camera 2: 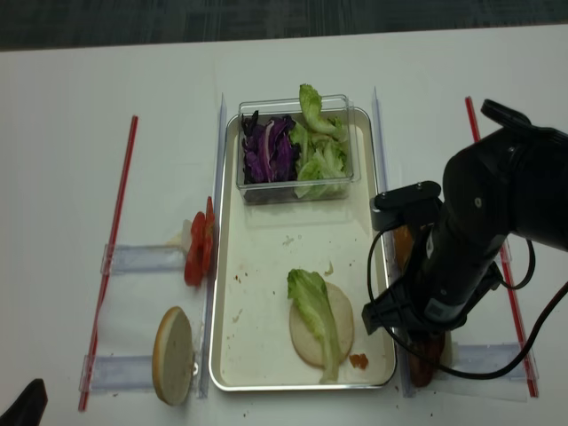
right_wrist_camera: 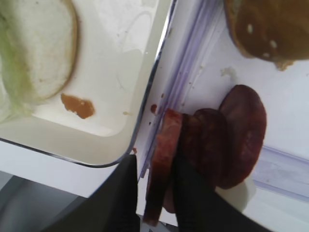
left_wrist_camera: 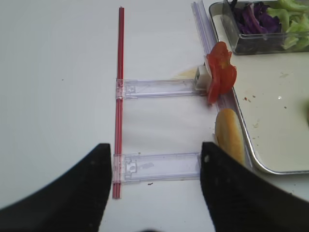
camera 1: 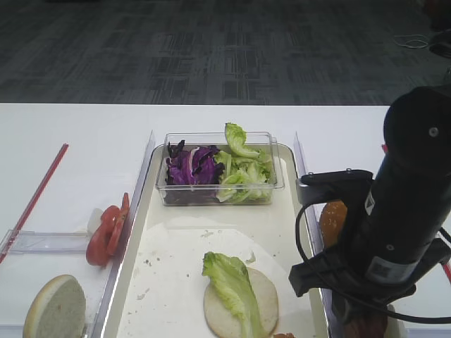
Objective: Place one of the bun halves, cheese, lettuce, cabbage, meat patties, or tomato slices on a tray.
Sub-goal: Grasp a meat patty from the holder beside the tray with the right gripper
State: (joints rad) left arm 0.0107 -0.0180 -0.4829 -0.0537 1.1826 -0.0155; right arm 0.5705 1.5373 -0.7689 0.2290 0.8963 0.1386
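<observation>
Writing is unreadable on the right arm's stickers. Overhead: one tray (camera 1: pixel 296 211) holds one bun half (camera 1: pixel 264 299) under lettuce (camera 1: pixel 229 278). Right wrist: right gripper (right_wrist_camera: pixel 153 193) straddles the first of three meat patties (right_wrist_camera: pixel 163 159), beside the tray. Left wrist: left gripper (left_wrist_camera: pixel 154 193) gapes empty.

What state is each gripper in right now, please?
Left gripper: open, holding nothing.
Right gripper: fingers either side of an upright meat patty; full grip cannot be told.
</observation>
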